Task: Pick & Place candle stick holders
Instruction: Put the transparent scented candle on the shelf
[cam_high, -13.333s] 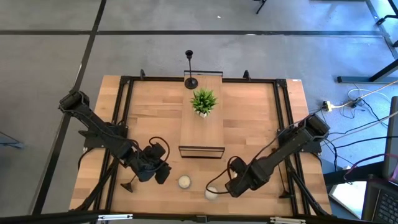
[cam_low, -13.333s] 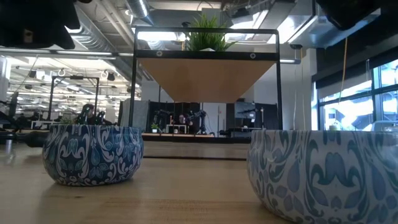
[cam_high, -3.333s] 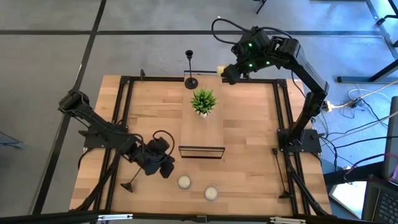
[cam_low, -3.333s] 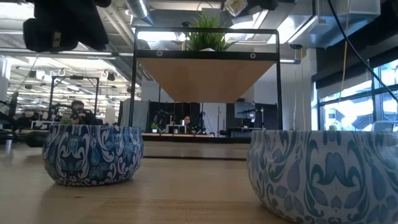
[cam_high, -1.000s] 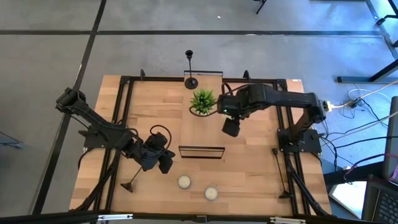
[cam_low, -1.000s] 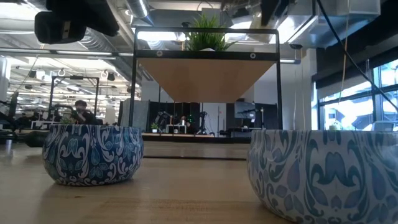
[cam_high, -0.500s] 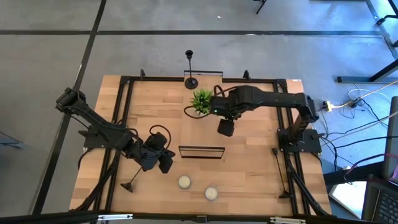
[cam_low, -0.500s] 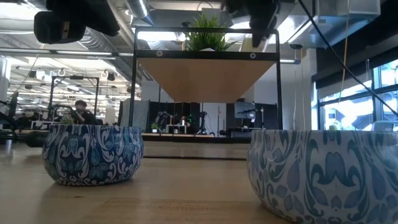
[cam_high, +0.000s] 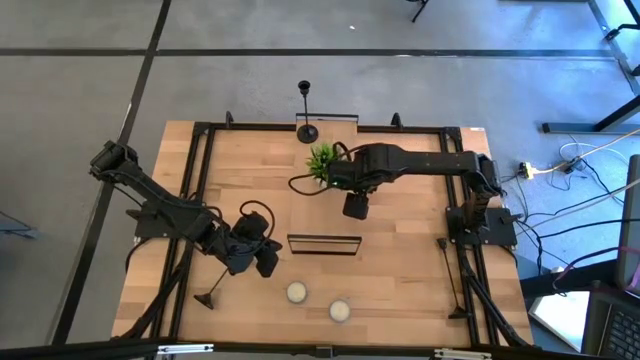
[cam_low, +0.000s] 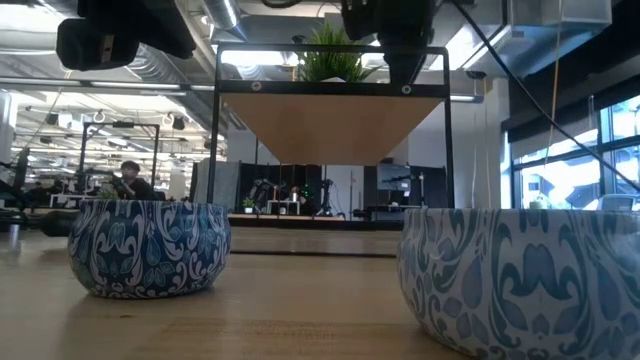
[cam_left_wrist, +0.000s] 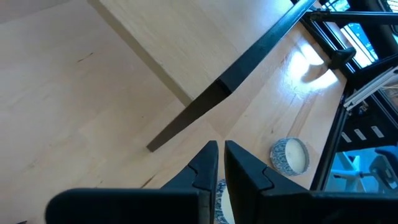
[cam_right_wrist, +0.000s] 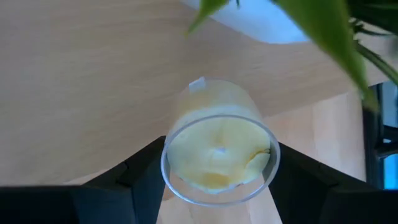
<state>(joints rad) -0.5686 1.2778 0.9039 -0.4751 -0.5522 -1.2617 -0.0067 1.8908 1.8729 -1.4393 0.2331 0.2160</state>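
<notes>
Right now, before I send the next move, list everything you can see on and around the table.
candle stick holders: 3, black; one at the far edge, one front left, one front right
candle tins: 2, blue-and-white, table front
potted plant: 1, green, on the shelf
shelf: 1, wood with black frame, table centre
glass candle: 1, yellow, in the right hand
left hand: shut, empty, above front left
right hand: beside the plant, gripping the glass candle

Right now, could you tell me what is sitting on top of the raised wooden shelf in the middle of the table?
The green potted plant stands on the shelf; the right gripper hangs beside it, holding a yellow candle in a clear cup. The arm covers part of the shelf.
</notes>
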